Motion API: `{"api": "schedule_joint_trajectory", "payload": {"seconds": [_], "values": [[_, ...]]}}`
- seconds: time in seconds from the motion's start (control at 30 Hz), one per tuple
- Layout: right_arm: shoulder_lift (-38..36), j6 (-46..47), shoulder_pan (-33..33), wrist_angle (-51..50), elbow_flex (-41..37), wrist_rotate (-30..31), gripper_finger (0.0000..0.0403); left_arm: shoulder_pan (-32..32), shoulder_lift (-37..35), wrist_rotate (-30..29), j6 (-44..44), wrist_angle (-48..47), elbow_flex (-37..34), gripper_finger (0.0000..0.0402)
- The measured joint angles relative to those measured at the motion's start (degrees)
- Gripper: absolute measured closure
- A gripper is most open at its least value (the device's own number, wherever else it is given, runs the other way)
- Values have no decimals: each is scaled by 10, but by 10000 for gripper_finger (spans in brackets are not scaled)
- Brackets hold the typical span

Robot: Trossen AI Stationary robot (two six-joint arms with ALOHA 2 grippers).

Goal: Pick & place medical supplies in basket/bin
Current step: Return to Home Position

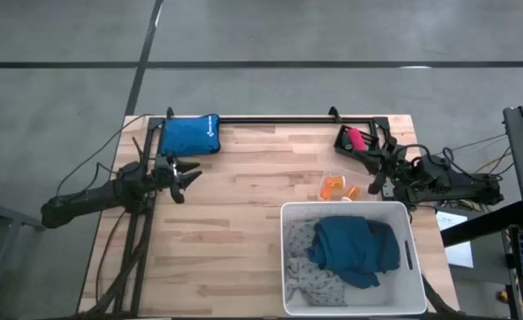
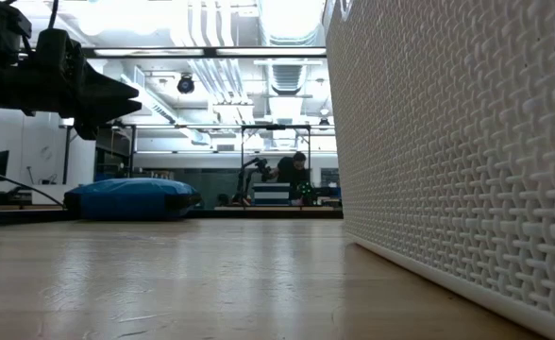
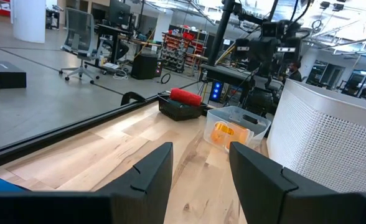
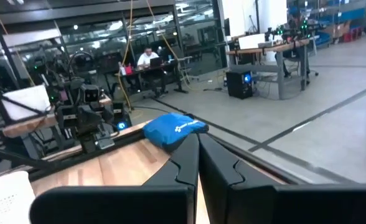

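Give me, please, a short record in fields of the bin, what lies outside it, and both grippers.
bin: white bin, on the right half of the table
in bin: dark teal garment partly over grey patterned garment
outside bin: orange pill bottles in clear tray; pink-red cylinder on black holder; blue pouch
left gripper: open, empty
right gripper: shut, empty

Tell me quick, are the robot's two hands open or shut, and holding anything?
Left gripper: open, holding nothing.
Right gripper: shut, holding nothing.
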Motion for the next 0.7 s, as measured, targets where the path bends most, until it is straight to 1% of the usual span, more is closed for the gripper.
{"api": "schedule_joint_trajectory", "payload": {"seconds": [0.2, 0.43, 0.7], "values": [[-75, 22, 0, 6, -60, -1, 394, 0, 0, 0, 0, 0, 0, 238], [-69, 22, 0, 52, -105, 0, 394, 0, 0, 0, 0, 0, 0, 238], [-76, 23, 0, 63, -166, 0, 394, 0, 0, 0, 0, 0, 0, 238]]}}
